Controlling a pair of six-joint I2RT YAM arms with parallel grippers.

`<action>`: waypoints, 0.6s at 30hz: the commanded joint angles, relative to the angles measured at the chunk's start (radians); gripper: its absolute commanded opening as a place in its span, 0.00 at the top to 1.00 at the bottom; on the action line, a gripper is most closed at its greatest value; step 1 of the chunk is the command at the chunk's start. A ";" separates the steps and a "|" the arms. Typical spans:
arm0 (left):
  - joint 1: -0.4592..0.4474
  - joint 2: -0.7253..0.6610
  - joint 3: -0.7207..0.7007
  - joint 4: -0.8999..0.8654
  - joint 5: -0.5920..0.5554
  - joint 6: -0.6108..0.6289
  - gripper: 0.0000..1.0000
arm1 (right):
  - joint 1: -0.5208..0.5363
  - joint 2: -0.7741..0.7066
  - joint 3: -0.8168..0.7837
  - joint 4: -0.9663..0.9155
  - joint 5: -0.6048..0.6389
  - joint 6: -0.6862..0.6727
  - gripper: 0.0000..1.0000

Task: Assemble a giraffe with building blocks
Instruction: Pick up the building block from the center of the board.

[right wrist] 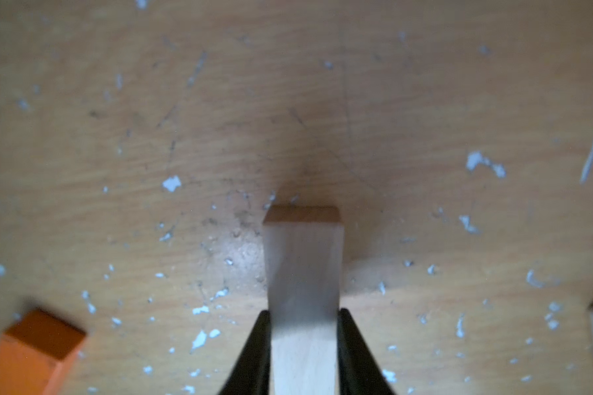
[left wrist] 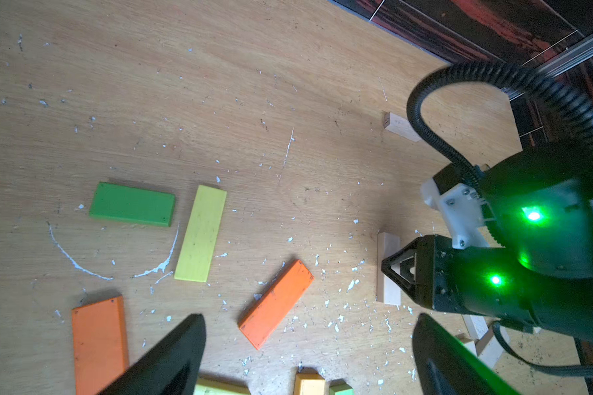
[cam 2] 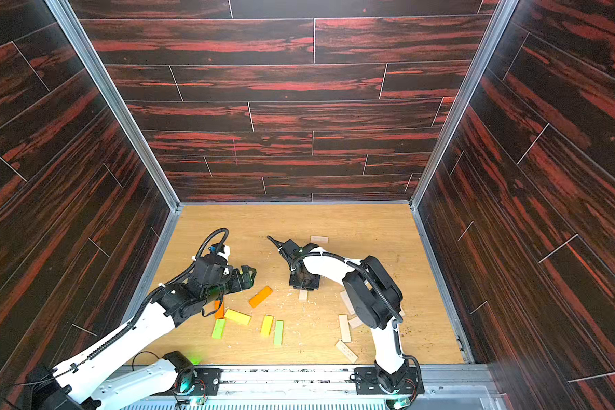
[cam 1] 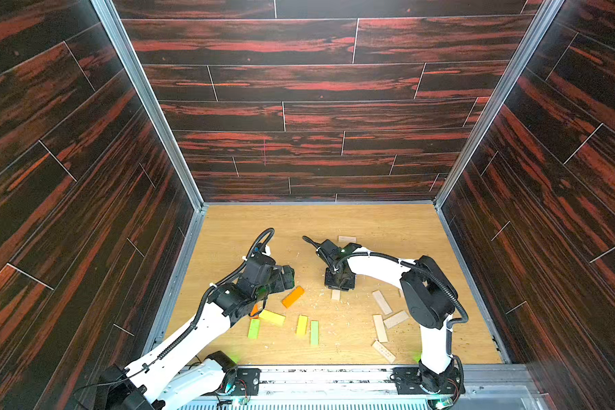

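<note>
Between the fingers point(right wrist: 255, 349) of the right gripper point(right wrist: 303, 313) a pale plank point(right wrist: 303, 263) is clamped. In the right wrist view both black fingers are seen pressed against its long edges, and one end of it projects past the fingertips. In both top views this gripper point(cam 1: 338, 282) is pointed steeply down at the tabletop point(cam 1: 370, 220), and the plank's end point(cam 1: 335, 294) is seen protruding from under it on the side towards the robot's base. Whether the plank is raised or resting on the surface cannot be told.

Between the two grippers an orange plank point(cam 1: 293, 296) is laid flat, just ahead of the left gripper point(cam 1: 287, 278). In the left wrist view that gripper's fingers point(left wrist: 182, 349) are spread wide apart above the table, with this orange plank point(left wrist: 276, 304) seen beyond the gap. Further ahead of those fingertips, on the side away from the right gripper, a green plank point(left wrist: 132, 204) and a yellow plank point(left wrist: 201, 233) are laid close together, and a second orange plank point(left wrist: 100, 342) lies just beside one finger.

Behind the left gripper, near its arm, a loose row of painted planks point(cam 1: 301, 325) is spread flat. Behind the right gripper, by its elbow, several pale planks point(cam 1: 379, 328) are scattered, some of them touching. A lone pale plank point(cam 1: 347, 239) lies beyond the right wrist. White flecks point(right wrist: 172, 183) are strewn over the wood.
</note>
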 commanded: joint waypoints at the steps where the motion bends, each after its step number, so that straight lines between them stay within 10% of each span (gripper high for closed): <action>1: 0.004 0.013 0.026 0.012 0.008 0.004 0.03 | -0.038 -0.003 -0.028 -0.013 -0.004 -0.019 0.86; 4: 0.004 0.032 0.032 0.020 0.021 0.004 0.03 | -0.057 -0.006 -0.021 -0.026 -0.005 -0.034 0.86; 12: 0.004 0.043 0.033 0.026 0.022 0.007 0.03 | -0.064 0.014 -0.023 -0.029 -0.038 -0.028 0.50; 18: 0.005 0.036 0.029 0.022 0.022 0.010 0.03 | -0.029 0.024 -0.034 -0.026 -0.053 -0.002 0.50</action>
